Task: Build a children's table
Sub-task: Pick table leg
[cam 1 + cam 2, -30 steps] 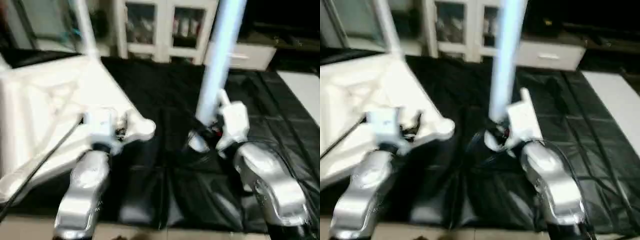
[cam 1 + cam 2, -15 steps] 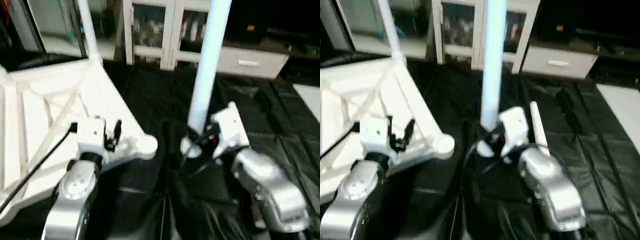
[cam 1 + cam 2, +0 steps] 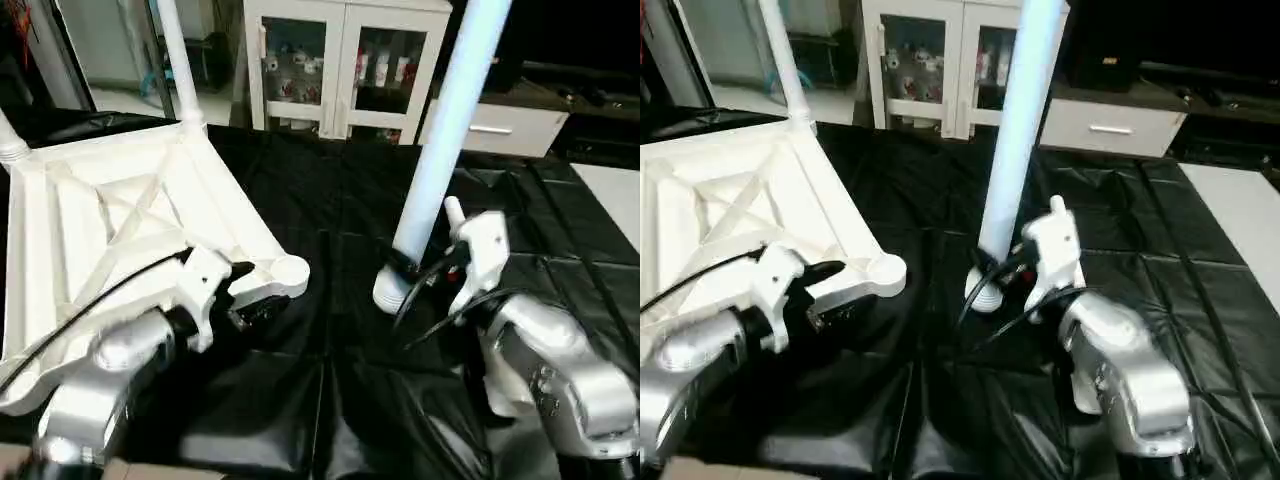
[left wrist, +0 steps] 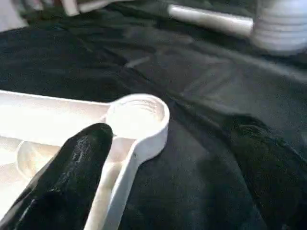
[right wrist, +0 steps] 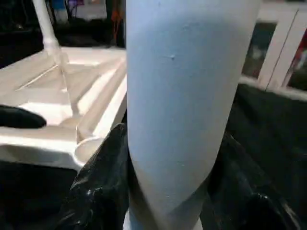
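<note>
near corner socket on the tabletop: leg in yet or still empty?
Empty. The near corner socket shows an open, hollow round mouth. The leg is beside it above the black cover, gripped by the right hand.

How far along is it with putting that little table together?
Partway. The tabletop lies underside up with a leg standing at a far corner. The right claw holds another leg upright, not yet in the near socket by the open left claw.

The large white ribbed plastic tabletop (image 3: pixel 120 215) lies underside-up on the left of the black-covered worktop (image 3: pixel 540 210), one long white tapered leg (image 3: pixel 177 60) standing at its far corner. To its right, another white leg (image 3: pixel 440 140) is held near-upright, foot just beside the near right corner socket (image 3: pixel 290 272). The white glass-door cabinet (image 3: pixel 345 60) stands behind.
</note>
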Controlling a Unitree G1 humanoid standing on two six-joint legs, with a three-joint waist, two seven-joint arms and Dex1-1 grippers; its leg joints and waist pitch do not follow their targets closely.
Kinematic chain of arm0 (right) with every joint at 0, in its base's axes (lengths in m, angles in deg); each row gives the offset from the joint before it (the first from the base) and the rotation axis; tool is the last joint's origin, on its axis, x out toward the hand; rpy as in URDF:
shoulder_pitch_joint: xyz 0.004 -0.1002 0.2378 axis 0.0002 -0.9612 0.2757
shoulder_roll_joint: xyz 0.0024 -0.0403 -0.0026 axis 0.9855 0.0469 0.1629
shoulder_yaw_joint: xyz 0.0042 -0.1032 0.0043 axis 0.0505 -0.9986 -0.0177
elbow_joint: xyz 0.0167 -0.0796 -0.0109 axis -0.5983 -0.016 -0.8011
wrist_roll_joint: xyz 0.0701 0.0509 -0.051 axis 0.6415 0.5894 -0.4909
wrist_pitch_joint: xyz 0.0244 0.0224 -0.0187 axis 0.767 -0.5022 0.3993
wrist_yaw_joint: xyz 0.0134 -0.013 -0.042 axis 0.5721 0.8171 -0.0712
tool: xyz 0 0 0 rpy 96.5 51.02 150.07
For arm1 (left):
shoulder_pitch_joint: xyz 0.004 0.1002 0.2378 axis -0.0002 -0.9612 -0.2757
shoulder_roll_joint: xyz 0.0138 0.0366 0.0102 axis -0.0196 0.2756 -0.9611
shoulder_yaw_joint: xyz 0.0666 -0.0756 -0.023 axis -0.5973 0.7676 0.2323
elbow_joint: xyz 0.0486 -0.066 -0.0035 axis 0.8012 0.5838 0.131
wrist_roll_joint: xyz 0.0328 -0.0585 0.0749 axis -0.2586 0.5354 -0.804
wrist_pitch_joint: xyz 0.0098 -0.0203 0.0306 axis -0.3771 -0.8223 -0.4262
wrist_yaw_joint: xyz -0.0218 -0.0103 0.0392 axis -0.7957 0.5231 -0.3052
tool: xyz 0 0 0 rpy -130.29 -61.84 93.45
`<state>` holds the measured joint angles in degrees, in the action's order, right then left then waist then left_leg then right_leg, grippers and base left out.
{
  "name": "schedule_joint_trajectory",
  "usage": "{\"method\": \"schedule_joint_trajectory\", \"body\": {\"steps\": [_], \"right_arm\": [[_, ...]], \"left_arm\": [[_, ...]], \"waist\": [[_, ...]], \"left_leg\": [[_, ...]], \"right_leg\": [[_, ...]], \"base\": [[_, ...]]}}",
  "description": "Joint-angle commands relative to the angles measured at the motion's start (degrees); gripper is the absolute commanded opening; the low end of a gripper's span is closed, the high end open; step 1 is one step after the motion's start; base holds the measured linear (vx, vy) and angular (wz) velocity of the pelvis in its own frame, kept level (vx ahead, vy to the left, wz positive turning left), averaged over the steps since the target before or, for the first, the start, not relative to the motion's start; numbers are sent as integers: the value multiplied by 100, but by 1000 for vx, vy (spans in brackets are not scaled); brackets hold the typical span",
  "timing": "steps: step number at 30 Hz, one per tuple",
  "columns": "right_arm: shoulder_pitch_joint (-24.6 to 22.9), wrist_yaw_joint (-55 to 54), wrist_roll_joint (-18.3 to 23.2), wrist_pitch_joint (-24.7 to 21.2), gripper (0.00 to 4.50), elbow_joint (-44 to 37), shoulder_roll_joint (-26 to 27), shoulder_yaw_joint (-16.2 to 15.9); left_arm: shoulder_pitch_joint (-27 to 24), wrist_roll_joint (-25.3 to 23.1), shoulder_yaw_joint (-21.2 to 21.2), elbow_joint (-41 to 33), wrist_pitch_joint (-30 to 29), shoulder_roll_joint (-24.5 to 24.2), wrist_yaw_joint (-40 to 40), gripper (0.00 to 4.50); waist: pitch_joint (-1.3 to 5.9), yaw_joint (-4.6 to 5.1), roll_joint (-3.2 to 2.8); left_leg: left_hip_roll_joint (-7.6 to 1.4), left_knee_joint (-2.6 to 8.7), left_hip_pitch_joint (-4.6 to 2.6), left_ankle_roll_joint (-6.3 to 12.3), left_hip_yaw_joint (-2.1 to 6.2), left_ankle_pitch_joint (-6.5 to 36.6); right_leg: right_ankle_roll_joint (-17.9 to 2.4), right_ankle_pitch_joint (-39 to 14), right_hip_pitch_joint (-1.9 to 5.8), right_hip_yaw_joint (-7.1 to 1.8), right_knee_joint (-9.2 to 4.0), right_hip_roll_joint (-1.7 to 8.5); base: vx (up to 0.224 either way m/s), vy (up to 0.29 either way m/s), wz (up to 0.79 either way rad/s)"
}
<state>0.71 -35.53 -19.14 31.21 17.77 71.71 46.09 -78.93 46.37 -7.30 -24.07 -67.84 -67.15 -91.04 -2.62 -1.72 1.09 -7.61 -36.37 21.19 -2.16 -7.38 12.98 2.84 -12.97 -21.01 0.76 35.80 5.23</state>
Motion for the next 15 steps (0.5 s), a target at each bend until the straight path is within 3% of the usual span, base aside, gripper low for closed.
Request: {"method": "schedule_joint_trajectory", "body": {"steps": [1, 4, 10, 12, 13, 15], "right_arm": [[76, 91, 56, 83, 184, 47, -71, 111], [129, 241, 76, 104, 184, 56, -170, 27], [185, 407, 22, 129, 184, 92, -245, -95], [191, 441, 15, 146, 184, 107, -263, -105], [196, 455, 10, 147, 184, 110, -272, -110], [181, 490, 34, 121, 184, 88, -281, -109]], "left_arm": [[130, -135, -156, 224, 121, -55, -198, 448], [503, -358, -250, 738, 131, -100, -302, 448], [1032, -617, -617, 1564, -86, -363, -729, 393], [1174, -612, -572, 1787, -202, -324, -713, 373], [1232, -600, -529, 1861, -266, -294, -677, 364], [1312, -597, -496, 1954, -379, -282, -690, 354]], "waist": [[184, 47, -33], [212, 42, -23], [226, 44, -21], [239, 38, -22], [260, 20, -77], [268, 10, -41]], "left_leg": [[-367, 712, -100, -606, 192, 2804], [-379, 712, -89, -567, 166, 2587], [-391, 720, -94, -559, 150, 2522], [-396, 721, -83, -523, 125, 2310], [-401, 707, -105, -514, 107, 2173], [-408, 700, -95, -442, 58, 1969]], "right_leg": [[-608, -2820, -9, -130, -585, 287], [-714, -2450, -22, -143, -558, 289], [-851, -2191, -27, -145, -532, 297], [-945, -1862, -12, -148, -505, 295], [-1025, -1624, -18, -153, -475, 297], [-1115, -1334, 0, -152, -461, 288]], "base": [[-55, 18, -12], [0, 0, 0], [0, 0, 0], [0, 0, 0], [0, 0, 0], [0, 0, 0]]}}
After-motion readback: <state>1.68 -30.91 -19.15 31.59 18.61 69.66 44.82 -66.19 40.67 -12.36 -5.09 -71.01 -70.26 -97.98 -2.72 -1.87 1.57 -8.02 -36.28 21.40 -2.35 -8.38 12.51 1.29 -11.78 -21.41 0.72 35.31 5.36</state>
